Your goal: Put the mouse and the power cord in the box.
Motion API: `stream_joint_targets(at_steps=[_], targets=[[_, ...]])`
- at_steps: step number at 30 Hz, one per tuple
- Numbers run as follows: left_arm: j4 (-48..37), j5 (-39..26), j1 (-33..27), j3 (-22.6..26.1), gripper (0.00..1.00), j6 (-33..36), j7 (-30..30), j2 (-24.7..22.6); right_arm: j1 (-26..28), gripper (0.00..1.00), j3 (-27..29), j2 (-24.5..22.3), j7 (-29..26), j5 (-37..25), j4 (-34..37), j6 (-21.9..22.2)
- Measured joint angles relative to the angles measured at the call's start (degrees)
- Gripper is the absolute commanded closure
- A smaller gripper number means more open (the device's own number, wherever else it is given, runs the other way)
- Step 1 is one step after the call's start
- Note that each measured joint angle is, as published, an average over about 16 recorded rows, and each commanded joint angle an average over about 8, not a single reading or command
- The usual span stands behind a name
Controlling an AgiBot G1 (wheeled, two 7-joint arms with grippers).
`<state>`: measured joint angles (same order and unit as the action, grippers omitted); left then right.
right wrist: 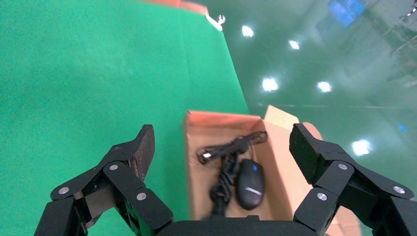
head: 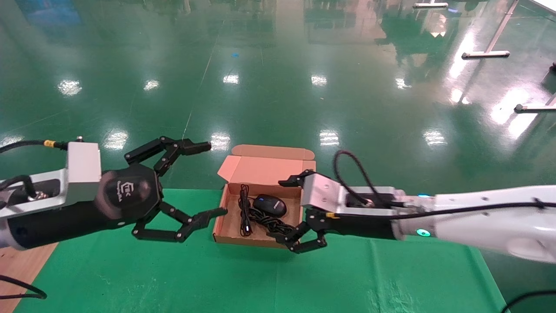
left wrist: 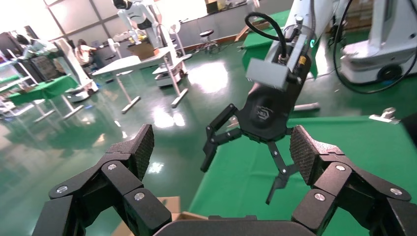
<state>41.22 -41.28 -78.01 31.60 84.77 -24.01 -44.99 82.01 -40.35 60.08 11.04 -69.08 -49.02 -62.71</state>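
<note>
The box stands open at the table's far edge, its lid tilted back. Inside lie the black mouse and the twisted power cord, with the mouse's thin cable along the box's left side. My right gripper hovers open over the box's right side, touching neither. Its wrist view looks down on the mouse and the power cord between its spread fingers. My left gripper is open and empty, just left of the box. From the left wrist, the right gripper shows ahead.
A green cloth covers the table, with bare wood at the near left corner. Beyond the box the table ends at a glossy green floor. Metal stand legs lie far off at the right.
</note>
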Motion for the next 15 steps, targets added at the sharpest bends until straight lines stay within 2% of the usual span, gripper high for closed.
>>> stream_joint_targets(at_steps=[15], targets=[[13.71,-0.25,6.97,-6.6,0.0,0.39,14.73,4.22,-8.93,0.0,10.63,-10.95,-9.52,11.89,-10.73,-10.04]])
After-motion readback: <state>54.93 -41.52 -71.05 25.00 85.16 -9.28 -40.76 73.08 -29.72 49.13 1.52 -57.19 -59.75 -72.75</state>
